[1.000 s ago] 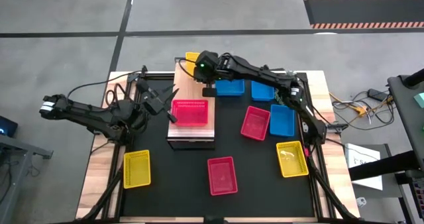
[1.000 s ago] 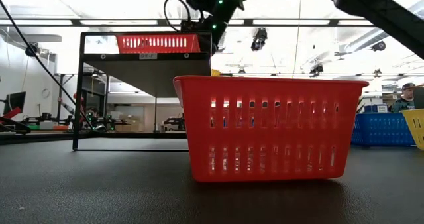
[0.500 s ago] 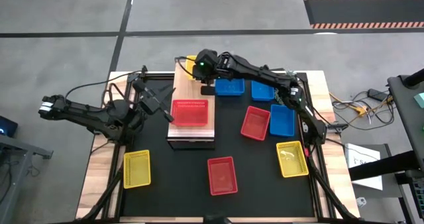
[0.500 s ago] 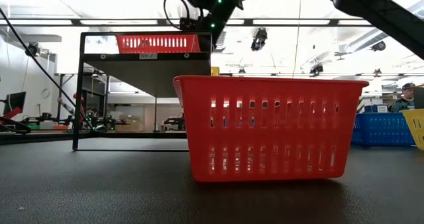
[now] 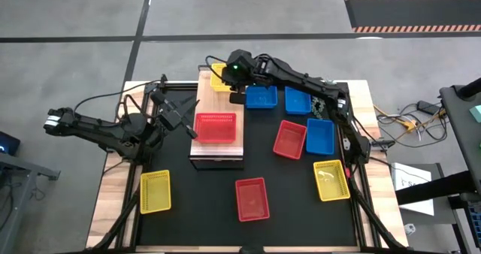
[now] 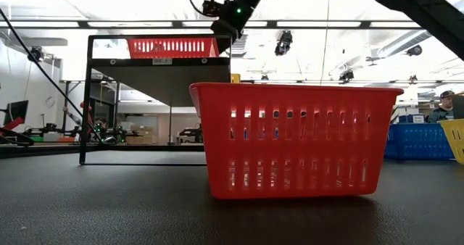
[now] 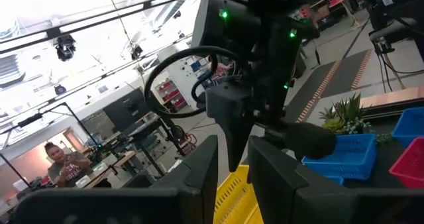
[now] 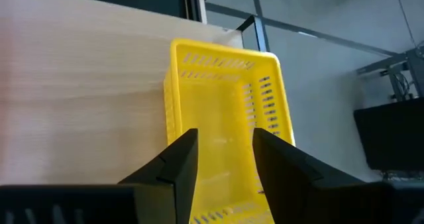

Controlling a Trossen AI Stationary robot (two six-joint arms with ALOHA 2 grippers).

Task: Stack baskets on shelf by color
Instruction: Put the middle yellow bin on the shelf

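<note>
Even, bright overhead light falls on my table (image 5: 353, 209), leaving only soft, short shadows. At table height, ceiling lights (image 6: 87, 17) glare white and wash out the room behind. My left wrist camera is hazy, with an overexposed ceiling.

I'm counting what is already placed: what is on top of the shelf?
On the shelf sit a red basket mid-plank and a yellow basket at the far end, part-hidden overhead by the right gripper.

The right tool (image 8: 222, 154) hangs with its fingers apart, arm stretched out; the left tool (image 5: 189, 120) waits, fingers parted.
</note>
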